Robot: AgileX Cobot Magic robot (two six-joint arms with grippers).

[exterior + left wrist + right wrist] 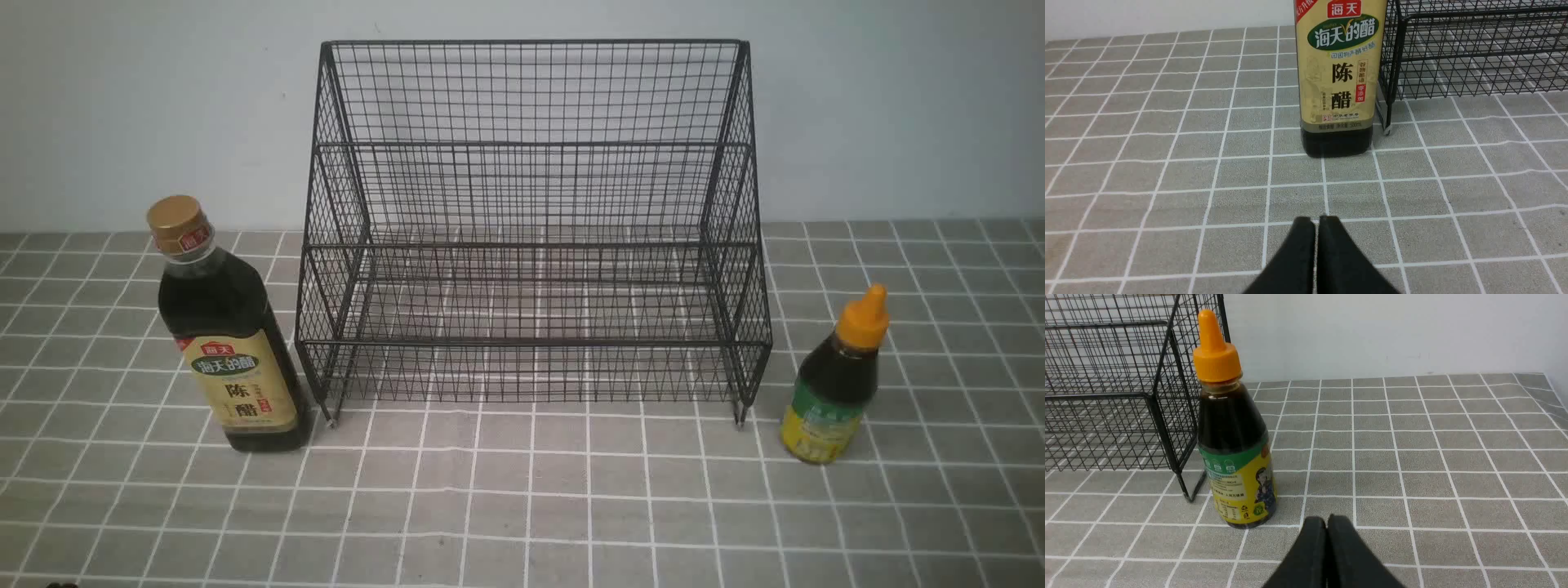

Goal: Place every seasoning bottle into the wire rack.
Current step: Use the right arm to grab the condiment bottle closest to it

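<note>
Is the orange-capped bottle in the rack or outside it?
Outside. The orange-capped bottle stands upright on the tablecloth, just right of the wire rack.

tall bottle (1340, 134), tan label (1340, 81): "海天" is printed in a red badge | "海天的醋" is set in a green oval | "陈醋" is printed large in black | short bottle (1233, 416), green-yellow label (1241, 486): small print cannot be read

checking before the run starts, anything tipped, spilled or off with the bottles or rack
Nothing stands out. The gold-capped bottle and the orange-capped bottle both stand upright and capped on the cloth, one either side of the wire rack, which sits level on its feet. No spill is visible.
</note>
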